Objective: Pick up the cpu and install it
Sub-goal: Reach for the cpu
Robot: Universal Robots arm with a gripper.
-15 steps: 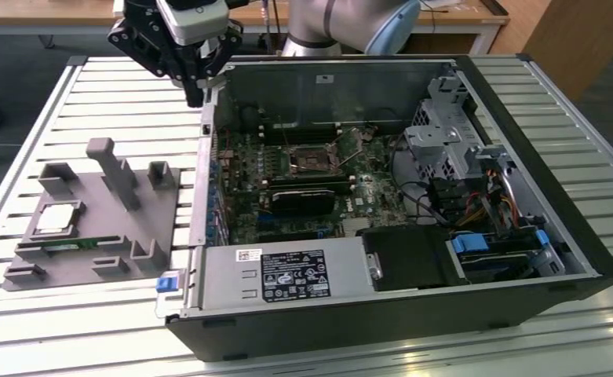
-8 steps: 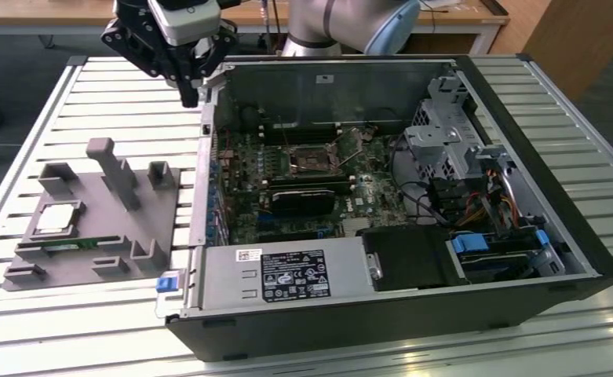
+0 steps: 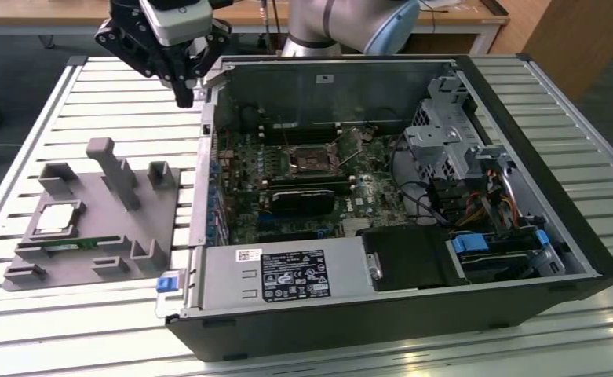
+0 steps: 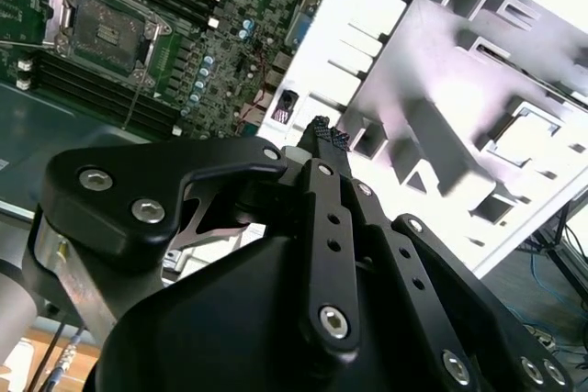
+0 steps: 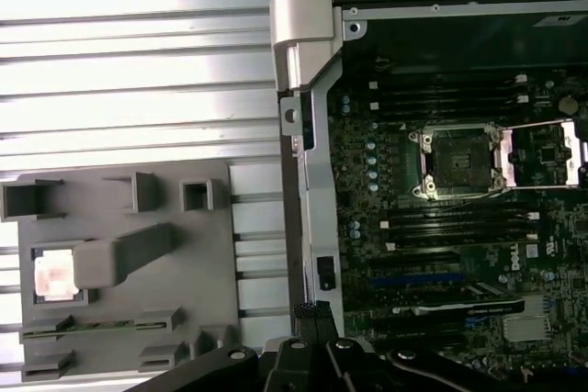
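Note:
The cpu [image 3: 57, 219] is a small silvery square with a pale rim, lying flat in a pocket of the grey fixture [image 3: 112, 236] on the exterior view's left; the first wrist view shows the cpu [image 5: 57, 275] in that pocket too. My gripper [image 3: 184, 96] hangs high above the slatted table, beside the open computer case's corner and well away from the cpu. In the second wrist view the gripper [image 4: 322, 132] has its fingers pressed together with nothing between them. The open motherboard socket [image 3: 311, 161] lies inside the case, its frame lifted [image 5: 457, 161].
A thin green memory stick [image 3: 76, 245] lies in the fixture's front slot. A tall grey post [image 3: 114, 171] rises from the fixture. The case wall [image 5: 303, 172] stands between fixture and motherboard. Drive cage and cables [image 3: 463, 157] fill the case's far side.

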